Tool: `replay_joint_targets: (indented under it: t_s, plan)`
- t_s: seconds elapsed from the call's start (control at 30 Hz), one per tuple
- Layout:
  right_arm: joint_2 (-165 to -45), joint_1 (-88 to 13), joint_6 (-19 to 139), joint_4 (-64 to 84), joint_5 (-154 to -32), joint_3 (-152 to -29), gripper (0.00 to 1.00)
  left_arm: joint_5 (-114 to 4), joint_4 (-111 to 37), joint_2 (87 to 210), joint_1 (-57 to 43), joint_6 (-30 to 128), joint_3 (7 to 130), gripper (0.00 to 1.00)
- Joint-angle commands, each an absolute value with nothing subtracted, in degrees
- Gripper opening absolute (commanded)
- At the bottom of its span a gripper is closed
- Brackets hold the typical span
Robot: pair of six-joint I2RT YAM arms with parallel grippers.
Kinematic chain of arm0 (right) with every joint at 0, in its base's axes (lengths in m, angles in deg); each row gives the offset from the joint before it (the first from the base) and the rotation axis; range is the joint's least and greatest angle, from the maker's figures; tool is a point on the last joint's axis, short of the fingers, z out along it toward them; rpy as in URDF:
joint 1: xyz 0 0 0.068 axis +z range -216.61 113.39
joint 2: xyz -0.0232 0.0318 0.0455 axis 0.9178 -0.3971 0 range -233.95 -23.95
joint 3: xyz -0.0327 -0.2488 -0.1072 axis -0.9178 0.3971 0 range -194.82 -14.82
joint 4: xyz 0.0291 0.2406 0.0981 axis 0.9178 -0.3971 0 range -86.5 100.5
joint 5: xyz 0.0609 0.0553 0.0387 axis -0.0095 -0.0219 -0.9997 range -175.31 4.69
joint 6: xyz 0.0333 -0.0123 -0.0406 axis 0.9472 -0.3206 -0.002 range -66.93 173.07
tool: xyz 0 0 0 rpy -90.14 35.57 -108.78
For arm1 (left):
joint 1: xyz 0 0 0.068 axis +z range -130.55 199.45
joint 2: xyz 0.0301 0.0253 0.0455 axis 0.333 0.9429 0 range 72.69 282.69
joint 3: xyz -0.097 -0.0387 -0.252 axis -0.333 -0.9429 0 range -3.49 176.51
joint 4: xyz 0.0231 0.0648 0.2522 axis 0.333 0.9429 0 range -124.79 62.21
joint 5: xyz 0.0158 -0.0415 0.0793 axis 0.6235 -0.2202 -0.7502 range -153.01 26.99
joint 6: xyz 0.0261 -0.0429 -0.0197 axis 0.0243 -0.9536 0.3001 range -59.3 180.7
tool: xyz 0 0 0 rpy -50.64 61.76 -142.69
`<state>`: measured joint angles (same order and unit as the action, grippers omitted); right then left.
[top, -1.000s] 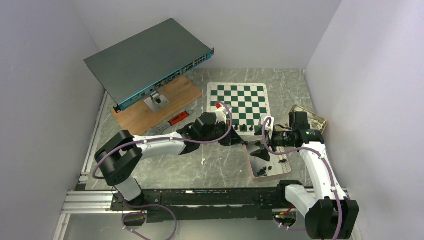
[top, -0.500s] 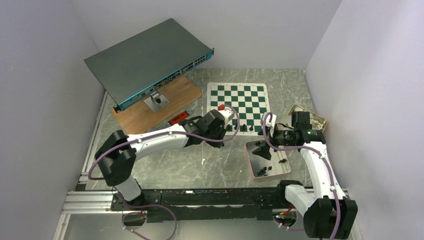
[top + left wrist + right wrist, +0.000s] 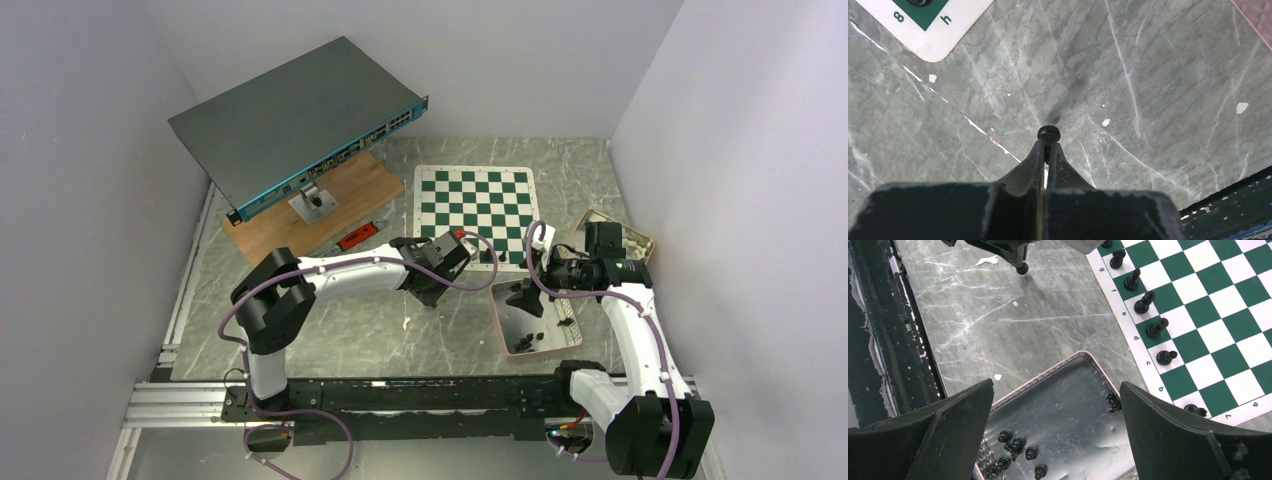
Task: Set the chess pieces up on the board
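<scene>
Placement of one more piece looks like the step in hand. On the grey marble worktop (image 3: pixel 400 330) the board (image 3: pixel 480 195) lies toward the far edge. The left tool (image 3: pixel 1048 145) hangs over bare worktop just off the board's near-left corner, clenched on a small black round-topped piece (image 3: pixel 1048 133). The next move probably calls for carrying it over the white border and standing it upright on a free square in the near-edge row, without knocking the chess pieces (image 3: pixel 1144 301) that line that row.

A large network switch (image 3: pixel 300 120) on a wooden plank (image 3: pixel 350 190) fills the far-left corner, well clear of the work. A pink-rimmed tray (image 3: pixel 497 320) sits just beside the board's near-right corner. The right tool (image 3: pixel 1056 385) hovers above it, jaws spread wide and empty. Several pieces (image 3: pixel 1018 444) lie inside, waiting. That arm stands close to the board's near edge and could crowd the left arm's path.
</scene>
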<state>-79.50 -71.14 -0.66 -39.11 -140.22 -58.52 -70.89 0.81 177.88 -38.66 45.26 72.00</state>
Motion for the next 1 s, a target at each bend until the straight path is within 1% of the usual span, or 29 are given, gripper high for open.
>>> replay_joint_targets:
  t_s: [0.0, 0.13, 0.27, 0.43, 0.6, 0.77, 0.83, 0.87, 0.9, 0.97]
  plan:
    - [-79.5, -71.4, -0.3, -37.7, -140.9, -59.9, 1.00, -71.6, 2.6, 179.3, -39.0, 47.1, 74.8, 0.00]
    - [-79.5, -71.4, -0.4, -37.8, -141.0, -59.8, 1.00, -71.0, 3.1, 180.7, -38.9, 47.3, 75.6, 0.03]
    - [-79.6, -71.4, -0.5, -37.8, -141.1, -59.6, 1.00, -71.4, 3.0, 180.9, -39.0, 47.2, 75.6, 0.12]
    - [-80.0, -71.4, -1.4, -38.3, -141.5, -59.2, 1.00, -71.4, 2.5, 179.7, -39.0, 46.7, 75.5, 0.26]
    - [-81.1, -71.4, -7.0, -41.8, -144.3, -58.8, 1.00, -72.1, 1.7, 176.6, -38.9, 46.3, 74.8, 0.38]
    - [-83.0, -70.2, -17.7, -47.3, -149.3, -59.0, 1.00, -73.6, 0.0, 170.0, -38.9, 46.1, 72.5, 0.44]
    - [-85.3, -68.6, -25.0, -51.5, -150.1, -60.3, 1.00, -74.0, -2.0, 165.7, -38.9, 46.4, 69.5, 0.51]
    - [-87.1, -67.9, -28.6, -54.0, -150.0, -61.5, 1.00, -74.2, -3.2, 163.2, -38.8, 46.6, 68.2, 0.57]
    - [-88.9, -67.2, -32.0, -55.7, -149.8, -62.8, 1.00, -74.2, -4.4, 160.8, -38.8, 46.9, 66.4, 0.63]
    - [-92.7, -64.6, -38.9, -59.9, -148.8, -66.1, 0.99, -73.0, -7.1, 155.5, -38.0, 47.4, 62.8, 0.78]
